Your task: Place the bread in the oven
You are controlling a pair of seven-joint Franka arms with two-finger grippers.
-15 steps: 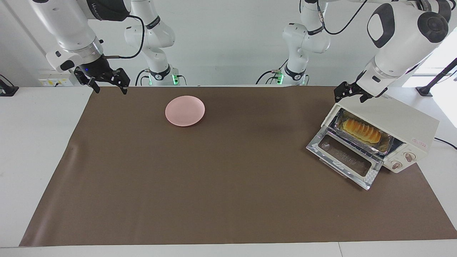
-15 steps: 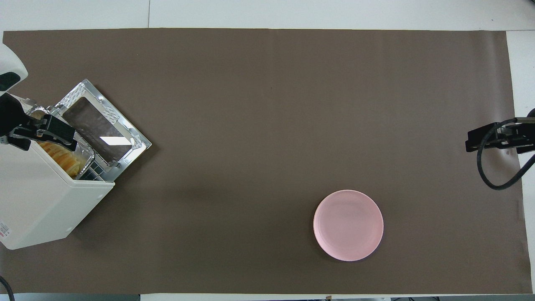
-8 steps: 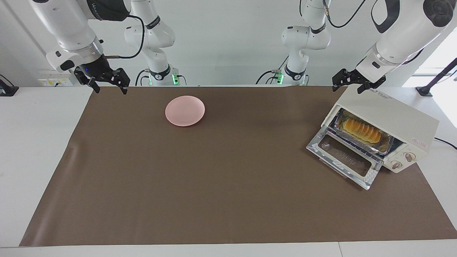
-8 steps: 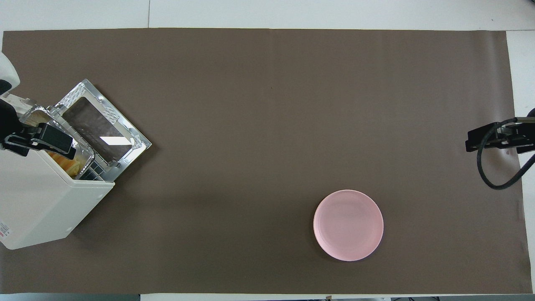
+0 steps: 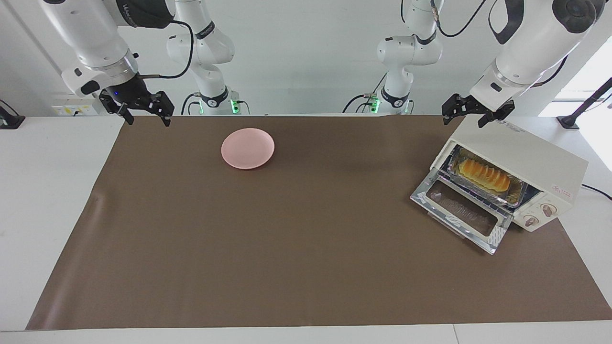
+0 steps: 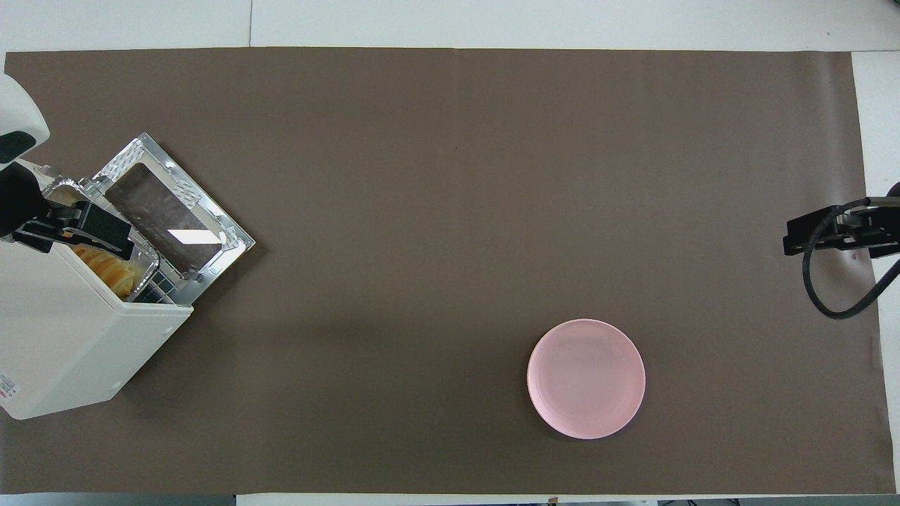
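The facing view looks straight into the toaster oven (image 5: 521, 162) at the left arm's end of the bench (image 5: 48, 191): its glass door (image 5: 461, 210) lies dropped open, and the bread (image 5: 484, 174) rests in a silver foil tray (image 5: 514, 195) inside the oven cavity, with two round knobs (image 5: 539, 215) on the oven's front panel. The overhead view shows mainly the oven's cream top and the open door; there only one end of the bread (image 6: 112, 270) and a corner of the tray peek out below the oven's upper edge, partly covered by the left gripper (image 6: 74, 226).

In the facing view the left gripper (image 5: 471, 112) hangs over the oven's top edge nearest the robots, clear of it, its jaws spread and holding nothing, the arm bent steeply down from above. The right gripper (image 5: 143, 111) hangs over its own end of the brown mat (image 5: 287, 248), well apart from the oven, jaws likewise spread and empty; this arm waits. A round pink plate (image 5: 247, 148) sits on the mat, well apart from the oven, toward the right arm's end.
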